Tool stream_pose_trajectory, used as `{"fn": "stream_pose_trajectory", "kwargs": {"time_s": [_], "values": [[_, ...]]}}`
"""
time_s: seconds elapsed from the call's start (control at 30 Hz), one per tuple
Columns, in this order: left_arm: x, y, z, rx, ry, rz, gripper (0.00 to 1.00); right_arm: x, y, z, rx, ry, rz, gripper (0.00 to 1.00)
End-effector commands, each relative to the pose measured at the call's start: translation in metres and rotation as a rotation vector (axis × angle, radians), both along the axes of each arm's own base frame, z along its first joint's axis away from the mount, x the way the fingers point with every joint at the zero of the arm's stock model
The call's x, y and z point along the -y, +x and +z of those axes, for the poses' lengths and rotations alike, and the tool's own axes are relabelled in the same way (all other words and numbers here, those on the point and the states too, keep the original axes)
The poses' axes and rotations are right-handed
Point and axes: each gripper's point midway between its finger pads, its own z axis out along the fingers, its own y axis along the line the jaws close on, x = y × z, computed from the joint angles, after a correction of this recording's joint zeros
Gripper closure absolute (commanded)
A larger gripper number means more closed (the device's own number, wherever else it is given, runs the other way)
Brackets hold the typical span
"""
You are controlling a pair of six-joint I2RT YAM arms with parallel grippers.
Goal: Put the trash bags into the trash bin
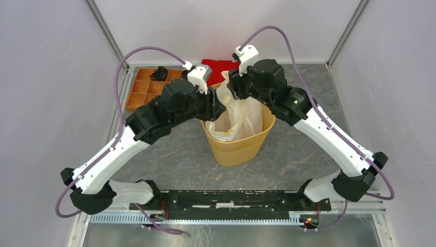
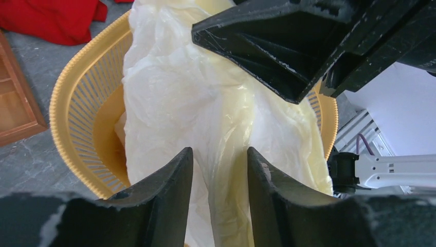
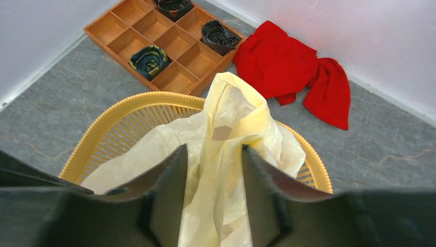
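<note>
Trash bag (image 1: 239, 116) stuffed in trash bin (image 1: 236, 149); left gripper (image 2: 218, 154), right gripper (image 3: 215, 149) straddle it; grip unclear.

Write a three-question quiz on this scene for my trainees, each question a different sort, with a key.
1. True or false: the trash bag lies wholly below the rim of the trash bin.
2. What lies beside the wooden tray? A) a red cloth B) a blue sponge C) a metal bowl
3. Short answer: what runs between the fingers of both the left gripper and the right gripper?
Key: 1 false; 2 A; 3 the trash bag.
</note>
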Motion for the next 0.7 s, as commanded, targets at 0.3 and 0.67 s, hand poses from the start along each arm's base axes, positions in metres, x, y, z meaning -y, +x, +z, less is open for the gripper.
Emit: {"fn": "stream_pose_trajectory", "kwargs": {"time_s": [0.3,0.67], "values": [[-0.010,-0.001,0.015,0.087,-0.134,0.048,0.66,0.043,-0.045,0.030,0.011,0.052,0.009,0.02],[-0.015,-0.009,0.020,0.087,-0.212,0.054,0.73,0.008,-0.050,-0.003,-0.104,0.127,0.110,0.11]]}}
